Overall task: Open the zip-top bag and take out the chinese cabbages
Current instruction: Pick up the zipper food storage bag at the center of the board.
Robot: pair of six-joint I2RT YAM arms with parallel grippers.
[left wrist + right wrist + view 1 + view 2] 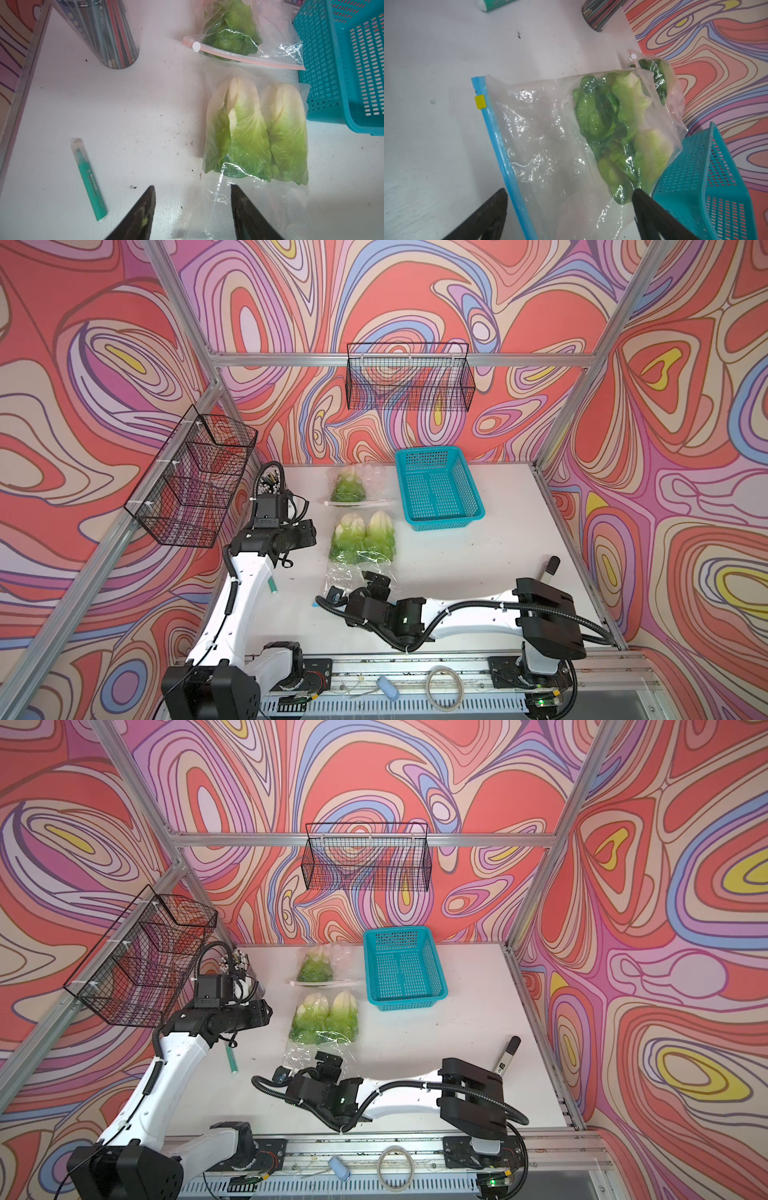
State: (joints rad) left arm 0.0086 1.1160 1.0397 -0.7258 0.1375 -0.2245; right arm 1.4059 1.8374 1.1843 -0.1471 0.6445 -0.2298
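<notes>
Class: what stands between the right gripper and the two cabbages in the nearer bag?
The clear bag: its film wraps the cabbages; the open right gripper stands over its empty end beside the blue zip strip.

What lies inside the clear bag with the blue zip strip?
Two chinese cabbages side by side, white ends away from the zip strip; the bag looks otherwise empty. Anything beneath them is hidden.
</notes>
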